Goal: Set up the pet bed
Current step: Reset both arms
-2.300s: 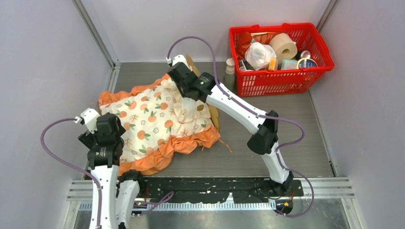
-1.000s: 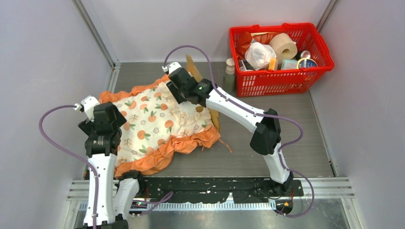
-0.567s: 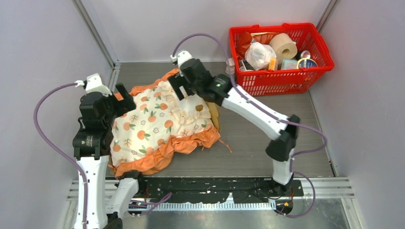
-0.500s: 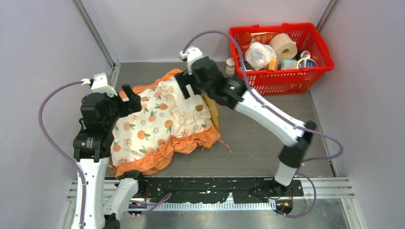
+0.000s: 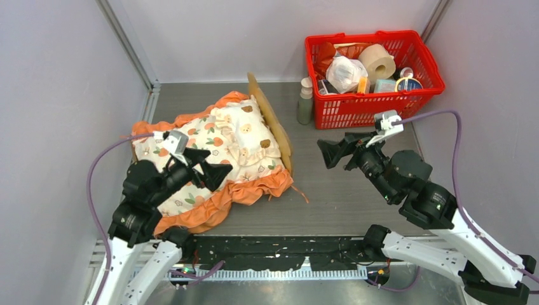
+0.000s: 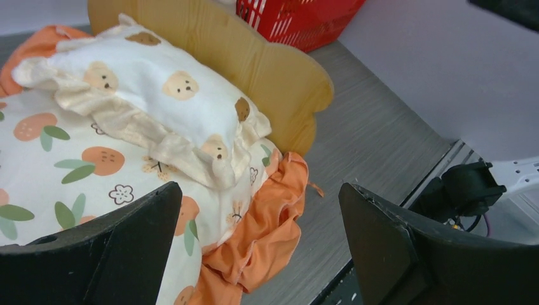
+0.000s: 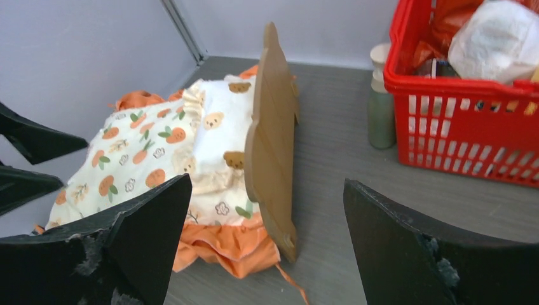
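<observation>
Okay, the grey desk (image 5: 356, 197) is carrying everything. The cream orange-print cushion (image 5: 191, 149) with orange ruffles is lying spread over the left-centre of the desk and is covering nearly all of the pet bed (image 7: 270, 127). The red basket (image 5: 375, 105) is sitting in the far right corner, stuffed with a toilet roll (image 5: 376, 61) and wrapped packets. The small cream pillow (image 5: 245, 130) with brown bear faces is resting on the cushion's far right part, up against the headboard. A grey-green bottle (image 5: 305, 105) is standing just left of the basket, between it and the bed.

The left hand (image 5: 210, 166) is hovering over the cushion's near part with its fingers spread wide, gripping nothing. The headboard is sitting to its right and farther out, with the pillow between them. The right hand (image 5: 346, 147) is hanging over bare desk to the right of the bed, apart from it and in front of the basket. Its fingers are spread too and empty, and it is facing the headboard's back.

Only the bed's light-wood headboard is showing. It is standing upright with a wavy scalloped edge and running near-to-far along the cushion's right side. The base is hiding under the cushion, so its state cannot be told.
</observation>
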